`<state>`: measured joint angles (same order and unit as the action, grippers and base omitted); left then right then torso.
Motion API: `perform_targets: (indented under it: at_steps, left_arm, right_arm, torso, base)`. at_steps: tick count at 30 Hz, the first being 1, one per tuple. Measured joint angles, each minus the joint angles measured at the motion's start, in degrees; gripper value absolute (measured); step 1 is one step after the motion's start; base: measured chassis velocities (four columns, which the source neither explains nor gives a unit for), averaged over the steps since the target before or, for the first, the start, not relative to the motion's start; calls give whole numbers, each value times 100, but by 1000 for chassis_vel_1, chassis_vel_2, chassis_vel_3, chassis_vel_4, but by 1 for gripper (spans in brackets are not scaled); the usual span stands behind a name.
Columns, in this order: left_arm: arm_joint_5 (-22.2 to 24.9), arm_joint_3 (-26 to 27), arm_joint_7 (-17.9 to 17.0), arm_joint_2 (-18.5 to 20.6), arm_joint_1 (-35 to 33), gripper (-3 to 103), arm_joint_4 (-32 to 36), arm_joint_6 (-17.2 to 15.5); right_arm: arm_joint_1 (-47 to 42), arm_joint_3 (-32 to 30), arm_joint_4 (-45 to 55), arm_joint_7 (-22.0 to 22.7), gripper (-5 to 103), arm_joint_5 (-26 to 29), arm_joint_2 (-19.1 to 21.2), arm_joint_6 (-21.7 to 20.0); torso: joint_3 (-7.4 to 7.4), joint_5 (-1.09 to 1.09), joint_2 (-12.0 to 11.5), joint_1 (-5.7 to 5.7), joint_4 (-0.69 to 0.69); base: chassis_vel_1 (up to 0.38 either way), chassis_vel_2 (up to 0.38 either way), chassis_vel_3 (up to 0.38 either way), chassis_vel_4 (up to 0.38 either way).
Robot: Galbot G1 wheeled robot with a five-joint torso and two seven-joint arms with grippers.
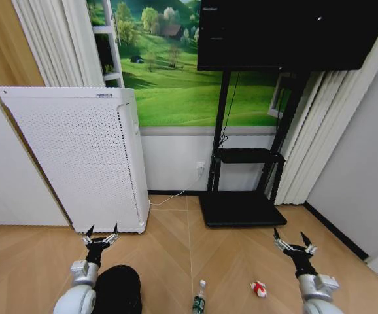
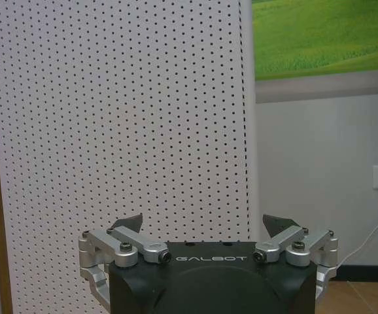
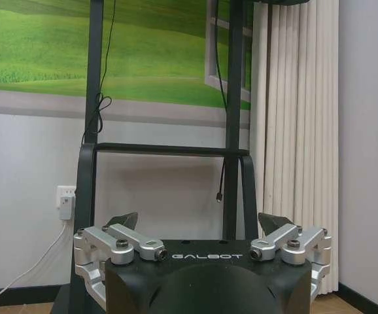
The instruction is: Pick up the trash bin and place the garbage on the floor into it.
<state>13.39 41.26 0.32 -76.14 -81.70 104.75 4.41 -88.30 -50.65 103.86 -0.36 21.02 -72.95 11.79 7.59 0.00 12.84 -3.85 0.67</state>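
The black round trash bin [image 1: 118, 288] stands on the wooden floor at the bottom left of the head view, right beside my left arm. My left gripper [image 1: 101, 233] is held above and just behind it, open and empty, its fingertips [image 2: 131, 222] spread wide toward the white perforated appliance. A clear bottle with a green label and white cap [image 1: 199, 299] lies on the floor at bottom centre. A red-and-white wrapper [image 1: 259, 288] lies to its right. My right gripper [image 1: 292, 239] hovers open and empty above the floor, right of the wrapper; its fingers [image 3: 124, 220] are spread.
A tall white perforated appliance [image 1: 78, 157] stands at the left against the wall. A black TV stand [image 1: 241, 206] with a flat base and a screen above occupies the centre back. A wall socket with a white cable [image 1: 201, 167] sits between them. Curtains [image 1: 307, 144] hang at the right.
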Motion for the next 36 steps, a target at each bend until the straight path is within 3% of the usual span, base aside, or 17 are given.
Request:
perform_targets:
  at_steps: [7,12,21,27,36]
  left_arm:
    - [-1,26,-45,81,-81,100,167,-87]
    - [-47,88,-39,158,-364,100,590,-388]
    - [-239,184,-433,343,-1034,100,1035,-991]
    - [148,344,-650,641,-1795,100,1421,-1472]
    - [432,468,-754,846,-2495,100,1661,-1715]
  right_arm:
    - [-18,0,-17,1,100,4,19,-3]
    - [3,-4,-105,1,100,47,62,36]
    - [-66,-61,-104,-21,100,-59,102,58]
    - [-192,-111,-68,-28,100,-326,110,83]
    - [-209,-91,-82,102,100,-476,85,100]
  torso:
    - [11,0,16,-4,0]
    - [18,1,28,-8,0]
    - [29,0,43,-13,0]
    - [34,0,50,-15,0]
    - [39,0,56,-16,-1]
  base:
    - [0,0,0,0]
    - [0,0,0,0]
    - [0,0,0,0]
    - [0,0,0,0]
    - [0,0,0,0]
